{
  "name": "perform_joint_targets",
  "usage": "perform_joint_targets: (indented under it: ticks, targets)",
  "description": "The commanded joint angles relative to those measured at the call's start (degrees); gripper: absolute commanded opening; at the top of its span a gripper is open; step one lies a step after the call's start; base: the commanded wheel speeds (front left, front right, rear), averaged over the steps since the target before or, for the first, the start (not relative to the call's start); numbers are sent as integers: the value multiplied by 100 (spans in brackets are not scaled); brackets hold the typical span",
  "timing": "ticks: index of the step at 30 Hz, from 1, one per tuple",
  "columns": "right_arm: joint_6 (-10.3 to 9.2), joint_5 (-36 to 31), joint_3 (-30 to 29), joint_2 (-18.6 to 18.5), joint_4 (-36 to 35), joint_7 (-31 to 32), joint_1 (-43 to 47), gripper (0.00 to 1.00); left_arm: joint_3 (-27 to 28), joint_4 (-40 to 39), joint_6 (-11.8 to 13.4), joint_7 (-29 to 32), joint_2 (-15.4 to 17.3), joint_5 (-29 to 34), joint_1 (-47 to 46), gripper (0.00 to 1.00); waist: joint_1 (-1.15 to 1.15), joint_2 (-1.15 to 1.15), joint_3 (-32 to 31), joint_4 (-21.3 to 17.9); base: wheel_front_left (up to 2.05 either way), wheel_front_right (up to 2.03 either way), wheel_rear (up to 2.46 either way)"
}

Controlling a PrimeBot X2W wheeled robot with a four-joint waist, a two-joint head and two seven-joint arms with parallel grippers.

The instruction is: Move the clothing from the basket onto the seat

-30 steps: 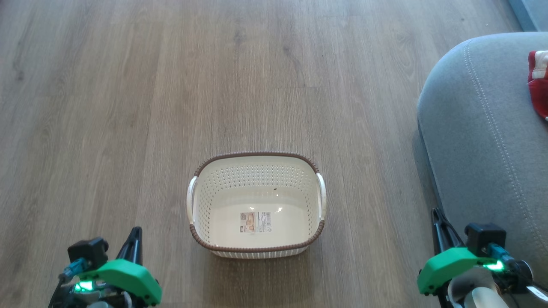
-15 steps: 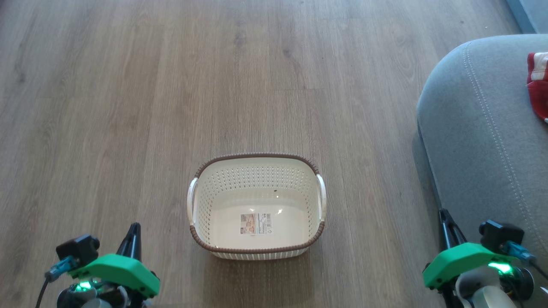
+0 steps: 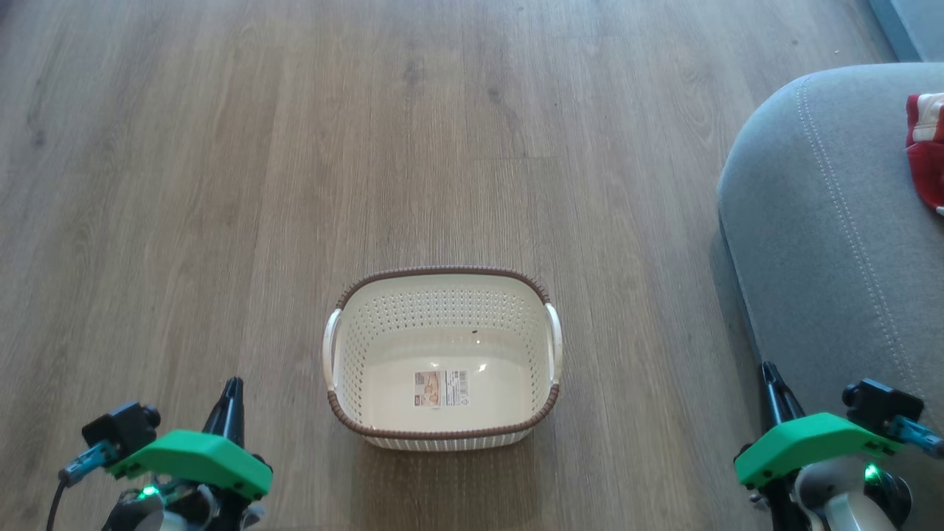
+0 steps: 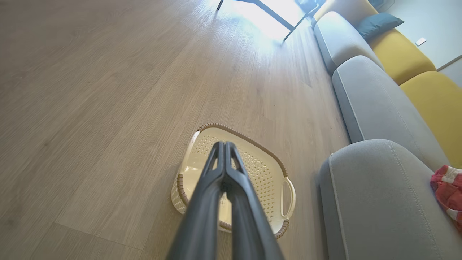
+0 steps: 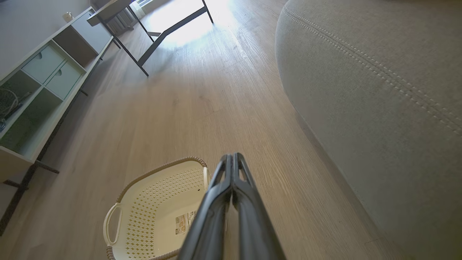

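Basket (image 3: 442, 271) on wood floor (image 3: 221, 184), at 6 o'clock in the head view, upright, long side across. Holds just a sticker (image 3: 440, 386), flat on its bottom.

Seat (image 3: 826, 243) at 3 o'clock of the basket, near but apart from it, a strip of floor between. Runs up to 1 o'clock and off the right edge. Clothing (image 3: 928, 151) at 2 o'clock of the basket, lying on the seat top, cut by the right edge, well apart from the basket.

Left gripper (image 3: 233, 391) at 8 o'clock of the basket, over the floor, fingers pointing to 12. Right gripper (image 3: 771, 376) at 4 o'clock, by the seat's near corner. In the wrist views, both pairs of fingers pressed together tip to tip, gripping nothing.

In the left wrist view, yellow cushions (image 4: 397, 54) behind the seats at 2 o'clock, a teal pillow (image 4: 377, 22) at 1. In the right wrist view, a shelf unit (image 5: 43, 65) at 10 o'clock, table legs (image 5: 169, 41) at 11.
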Motion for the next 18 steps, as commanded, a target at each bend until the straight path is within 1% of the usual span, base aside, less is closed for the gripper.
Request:
perform_joint_targets:
  ticks: [1,18]
  targets:
    - [13,182,-36,-23,-215,36,-257,0,176,-220,-21,41,39,-141,-255,0,0,0,-4,0,0,0,0]
    - [18,1316,-179,15,-300,317,-285,0,438,-429,-95,322,-87,-1048,-250,0,0,0,-53,5,0,0,0]
